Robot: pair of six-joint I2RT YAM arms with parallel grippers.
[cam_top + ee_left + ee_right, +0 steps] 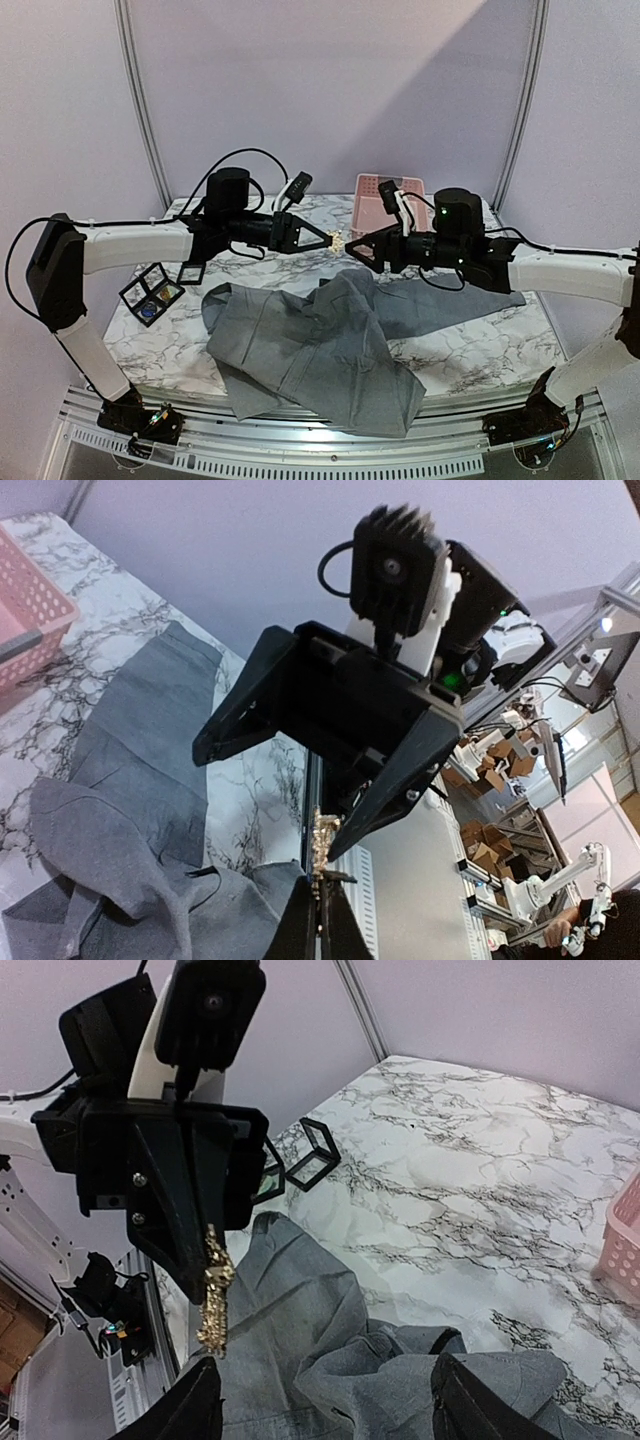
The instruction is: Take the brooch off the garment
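The left gripper (328,240) pinches the gold brooch (213,1290) above the garment (310,350). The right gripper (355,250) faces it, jaws apart, beside the brooch

Left tool (328,238) pinched shut — right tool (356,250) spread, facing it.

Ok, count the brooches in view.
1: a gold brooch hangs from the shut left gripper, over the grey garment, beside the open right gripper. Others could be hidden in the folds.

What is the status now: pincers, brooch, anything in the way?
Left pincer shut on brooch. Right pincer open, facing it. Brooch in air, off garment. No obstruction seen.
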